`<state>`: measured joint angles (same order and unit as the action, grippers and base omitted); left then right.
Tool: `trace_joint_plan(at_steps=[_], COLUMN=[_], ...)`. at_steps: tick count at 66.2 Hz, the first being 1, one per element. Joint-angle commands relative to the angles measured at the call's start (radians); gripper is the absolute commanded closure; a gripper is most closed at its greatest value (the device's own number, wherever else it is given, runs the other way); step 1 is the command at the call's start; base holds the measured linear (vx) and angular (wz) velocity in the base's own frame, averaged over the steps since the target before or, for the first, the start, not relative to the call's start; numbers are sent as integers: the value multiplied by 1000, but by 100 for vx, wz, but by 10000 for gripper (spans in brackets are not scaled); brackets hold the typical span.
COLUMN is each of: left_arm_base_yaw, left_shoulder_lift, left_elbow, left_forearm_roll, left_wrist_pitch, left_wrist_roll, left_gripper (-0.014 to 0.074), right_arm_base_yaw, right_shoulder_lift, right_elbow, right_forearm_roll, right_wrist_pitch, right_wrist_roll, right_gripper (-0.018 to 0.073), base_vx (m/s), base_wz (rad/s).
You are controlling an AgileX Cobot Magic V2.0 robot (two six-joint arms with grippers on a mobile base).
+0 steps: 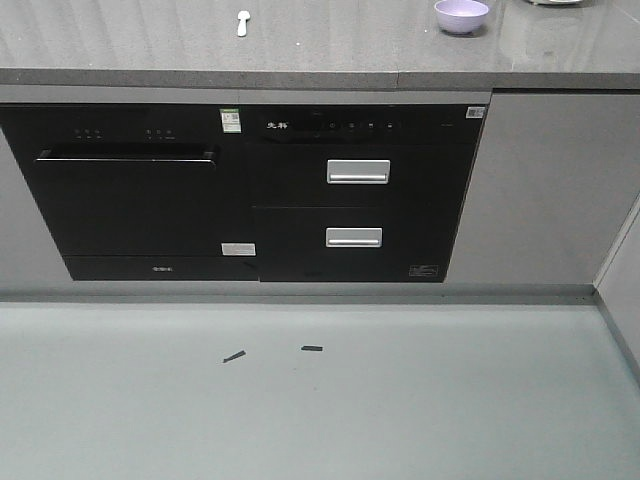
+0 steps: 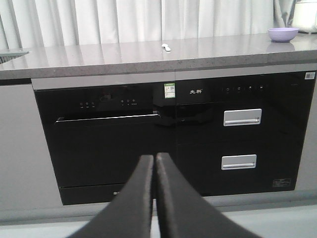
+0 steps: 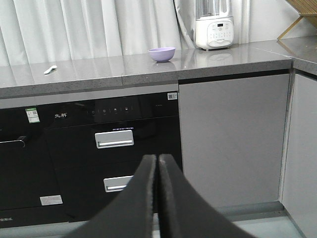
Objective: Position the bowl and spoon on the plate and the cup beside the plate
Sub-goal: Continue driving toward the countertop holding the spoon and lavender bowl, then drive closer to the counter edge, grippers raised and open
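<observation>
Bowl (image 1: 461, 14): small, round, glossy lavender, standing upright with its mouth up on the grey countertop (image 1: 340, 45). In the right wrist view it sits above and beyond the right gripper (image 3: 157, 157), almost in line with the fingertips. From the left gripper (image 2: 154, 157) it lies far up and to the right.

Spoon (image 1: 242, 21): small, pale white, lying flat on the same surface (which face is up cannot be told). It lies above and beyond the left gripper, slightly right of it, and far up-left of the right gripper. Bowl and spoon are well apart.
</observation>
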<state>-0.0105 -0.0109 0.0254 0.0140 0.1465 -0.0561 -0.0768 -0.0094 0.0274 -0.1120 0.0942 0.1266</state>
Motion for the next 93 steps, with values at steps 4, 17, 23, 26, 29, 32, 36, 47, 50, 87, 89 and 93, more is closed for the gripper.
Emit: trace_joint_plan(at_steps=[4,17,23,26,29,32,36,47,50,87,89,93], left_arm_base_yaw=[0,0,0,0,0,0,0,0,0,0,0,0], left_shoulder_lift=[-17,-17,-17,-17,-17,-17,-17,-17,-17,-17,-17,-17], left_elbow=[30,30,30,30,30,30,30,30,30,30,30,30], left_forearm_roll=[0,0,0,0,0,0,0,0,0,0,0,0], left_wrist_pitch=[-78,-78,-78,-78,-78,-78,-78,-78,-78,-78,-78,-78], left_wrist_roll=[-11,-11,-11,-11,-11,-11,-11,-11,-11,-11,-11,-11], left_gripper=[602,602,602,602,602,602,602,602,602,602,602,602], right_arm_base_yaw=[-7,-7,-7,-7,-7,-7,-7,-7,-7,-7,-7,-7], right_shoulder_lift=[-11,-11,-11,-11,-11,-11,-11,-11,-11,-11,-11,-11], right_elbow=[16,16,16,16,16,16,16,16,16,16,16,16], right_forearm_roll=[-5,-5,-5,-5,-5,-5,-5,-5,-5,-5,-5,-5], right_wrist_pitch=[-78,-78,-78,-78,-78,-78,-78,-78,-78,-78,-78,-78], right_wrist_roll=[-4,-4,-4,-4,-4,-4,-4,-4,-4,-4,-4,-4], right_gripper=[564,564,564,564,564,564,564,564,564,564,564,564], base_vx=[5,5,5,5,5,5,5,6,6,7,6,6], base_wz=[-1,-1,-1,-1,0,0,0,0,0,0,0,1])
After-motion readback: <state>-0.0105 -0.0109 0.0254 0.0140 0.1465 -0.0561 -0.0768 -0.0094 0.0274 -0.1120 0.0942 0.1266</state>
